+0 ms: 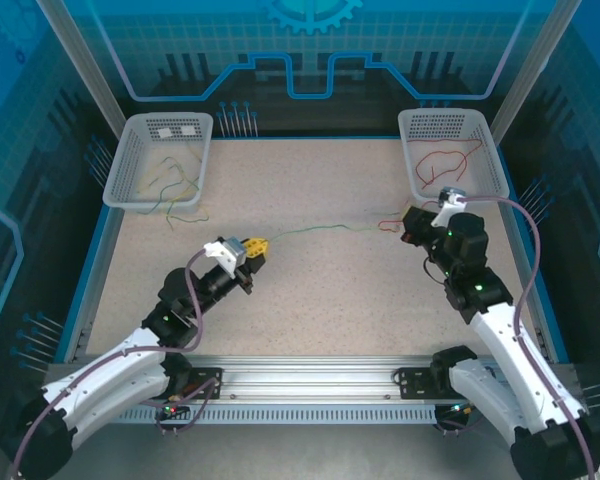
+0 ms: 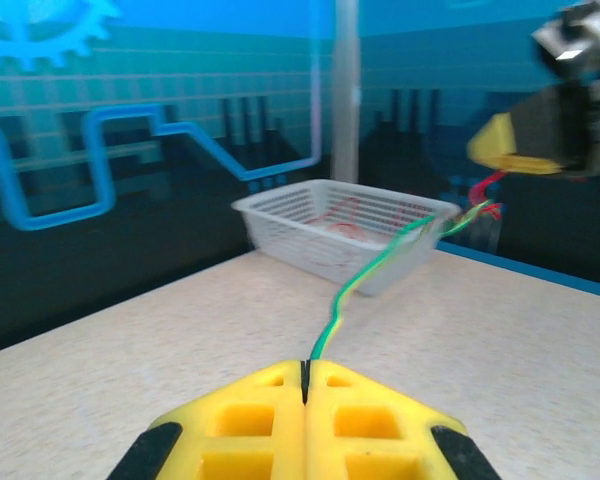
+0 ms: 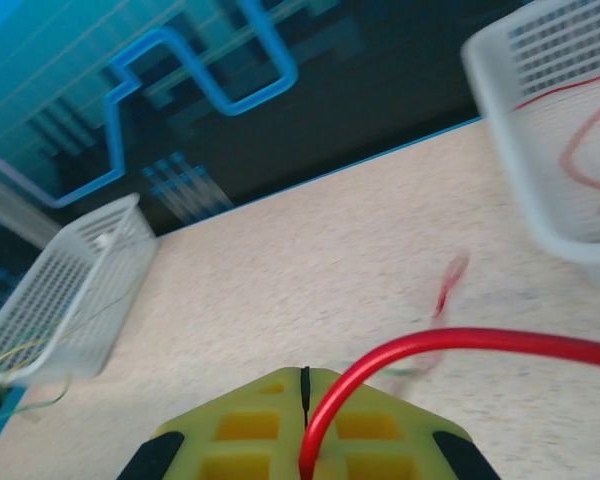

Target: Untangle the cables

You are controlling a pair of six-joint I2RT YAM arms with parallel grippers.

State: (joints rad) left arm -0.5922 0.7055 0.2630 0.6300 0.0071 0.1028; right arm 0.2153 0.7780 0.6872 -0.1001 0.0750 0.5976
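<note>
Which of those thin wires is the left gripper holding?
The green cable, stretched from the left gripper out across the table. The right gripper holds a red cable instead.

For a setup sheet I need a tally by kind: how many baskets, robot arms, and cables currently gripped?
Baskets: 2 (left basket, right basket)
Robot arms: 2 (left arm, right arm)
Gripped cables: 2 (green cable in the left gripper, red cable in the right gripper)
Total: 6
</note>
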